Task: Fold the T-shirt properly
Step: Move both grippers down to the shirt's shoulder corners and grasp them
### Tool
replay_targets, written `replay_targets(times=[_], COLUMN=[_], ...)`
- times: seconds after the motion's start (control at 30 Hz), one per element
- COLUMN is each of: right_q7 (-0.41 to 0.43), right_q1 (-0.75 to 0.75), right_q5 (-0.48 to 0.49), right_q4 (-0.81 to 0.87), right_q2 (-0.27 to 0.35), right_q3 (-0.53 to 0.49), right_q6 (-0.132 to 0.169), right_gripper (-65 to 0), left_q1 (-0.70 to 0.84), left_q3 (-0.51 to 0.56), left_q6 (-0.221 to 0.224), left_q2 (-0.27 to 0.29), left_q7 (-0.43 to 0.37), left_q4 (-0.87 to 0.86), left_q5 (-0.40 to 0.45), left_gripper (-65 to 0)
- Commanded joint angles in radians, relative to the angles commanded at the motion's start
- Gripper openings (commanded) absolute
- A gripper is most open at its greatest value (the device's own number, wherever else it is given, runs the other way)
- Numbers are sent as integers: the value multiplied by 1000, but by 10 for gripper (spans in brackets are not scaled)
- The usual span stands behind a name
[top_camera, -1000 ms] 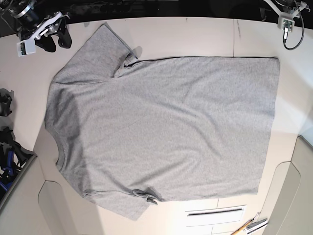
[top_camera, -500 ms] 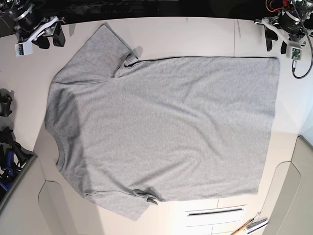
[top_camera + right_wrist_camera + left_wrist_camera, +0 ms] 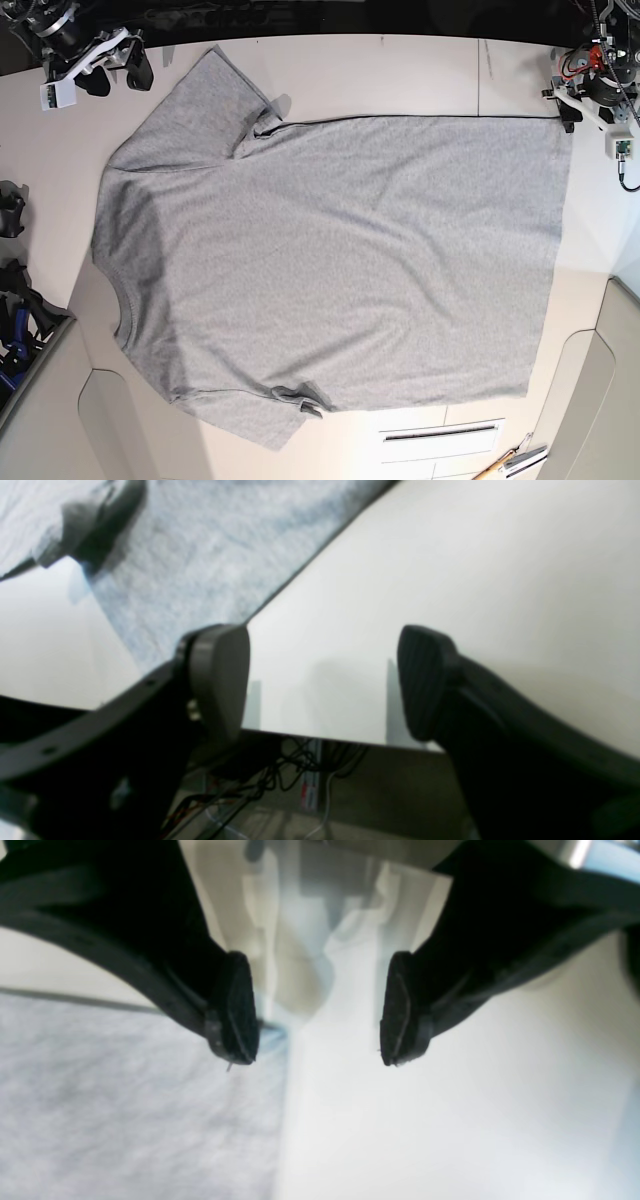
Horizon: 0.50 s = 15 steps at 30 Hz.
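Light heather-grey cotton T-shirt (image 3: 340,260) is lying flat, plain side up, on the pale bench (image 3: 400,70). Soft, light, floppy; probably best pinched at hem corner & sleeve. Left pincer (image 3: 318,1015) and right pincer (image 3: 320,685) are both gaping wide w/ nothing held.

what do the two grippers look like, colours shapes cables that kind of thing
Both are black. The left gripper has two curved arms ending in flat oval pads with ridged faces. The right gripper is the same build, one pad showing fine ribbing. In the base view each wrist carries a small white block, and a dark cable loops beside the left gripper's block.
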Motion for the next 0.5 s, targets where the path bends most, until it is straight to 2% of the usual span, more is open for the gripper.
replay_targets(times=[0.07, 0.23, 0.5], right_q7=[0, 0, 0], right_q1=[0, 0, 0], right_q5=[0, 0, 2], right_q4=[0, 0, 0], right_q2=[0, 0, 0], right_q3=[0, 0, 0], right_q6=[0, 0, 0], right_gripper=[-199, -199, -199], left_q1=[0, 0, 0], left_q3=[0, -1, -1], left_q6=[-42, -127, -134], left_q2=[0, 0, 0], left_q7=[9, 89, 94], left_q4=[0, 0, 0], left_q5=[-23, -55, -55], left_gripper=[-229, -229, -229])
